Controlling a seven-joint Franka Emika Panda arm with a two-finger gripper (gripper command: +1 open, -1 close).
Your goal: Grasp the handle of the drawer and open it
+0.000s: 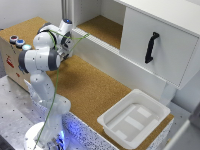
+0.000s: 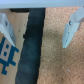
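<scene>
The drawer [image 1: 160, 37] is in the box at the exterior view's far left, with a blue-printed front panel. Its black handle is on that panel. My gripper [image 1: 67, 47] is right at its handle, at the exterior view's left, hanging above the cork surface near the robot's own elbow. In the wrist view the gripper [image 2: 39, 30] is open and empty, with one finger [image 2: 5, 27] on each side of the picture. The wrist view shows both the handle and the drawer.
A shallow white plastic tray [image 1: 132, 117] lies on the cork tabletop [image 1: 90, 87] at the front right. A cardboard box [image 1: 12, 55] with coloured buttons stands at the far left. The drawer's black handle and blue-printed front [image 2: 7, 52] lie under the gripper.
</scene>
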